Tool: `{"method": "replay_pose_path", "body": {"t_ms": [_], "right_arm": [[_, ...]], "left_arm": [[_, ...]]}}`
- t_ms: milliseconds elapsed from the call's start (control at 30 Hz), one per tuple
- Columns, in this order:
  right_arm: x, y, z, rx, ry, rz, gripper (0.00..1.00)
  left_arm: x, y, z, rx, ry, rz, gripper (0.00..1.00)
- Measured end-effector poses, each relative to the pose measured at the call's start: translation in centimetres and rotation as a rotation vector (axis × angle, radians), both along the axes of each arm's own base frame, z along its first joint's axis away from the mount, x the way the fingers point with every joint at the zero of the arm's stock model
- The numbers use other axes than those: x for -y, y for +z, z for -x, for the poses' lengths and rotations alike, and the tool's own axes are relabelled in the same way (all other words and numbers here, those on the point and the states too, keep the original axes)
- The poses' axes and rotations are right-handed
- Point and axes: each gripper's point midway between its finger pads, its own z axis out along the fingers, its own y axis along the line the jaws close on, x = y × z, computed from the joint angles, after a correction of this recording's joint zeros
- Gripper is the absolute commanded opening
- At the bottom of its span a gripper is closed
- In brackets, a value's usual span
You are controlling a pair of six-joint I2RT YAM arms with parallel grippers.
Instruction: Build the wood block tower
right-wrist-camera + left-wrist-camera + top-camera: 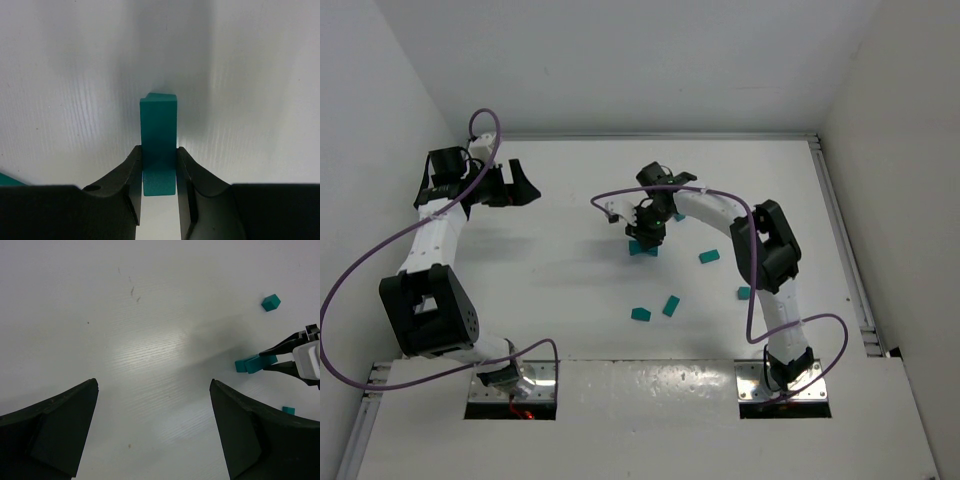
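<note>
One teal wooden bar (pixel 158 125) is sitting pinched in the right gripper (pixel 159 155); a skewed release could be tipping it; left gripper (pixel 152 385) is gaping.

No writing, label, brand, number or sign can be read in any view. None is made out on the blocks (pixel 671 305), the arms (pixel 432 240) or the table (pixel 570 290).

matt teal block (pixel 158 122), glossy white table (pixel 150 340) — faint grain, black plastic right claw (pixel 159 152)
</note>
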Motion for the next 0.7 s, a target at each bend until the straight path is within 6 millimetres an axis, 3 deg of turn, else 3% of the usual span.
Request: {"method": "replay_pose_path", "body": {"t_ms": [700], "right_arm": [[0.21, 0.00, -0.16, -0.003, -0.010, 0.000, 0.17]], "left_arm": [[0.00, 0.00, 0.00, 0.000, 0.000, 0.000, 1.00]]}}
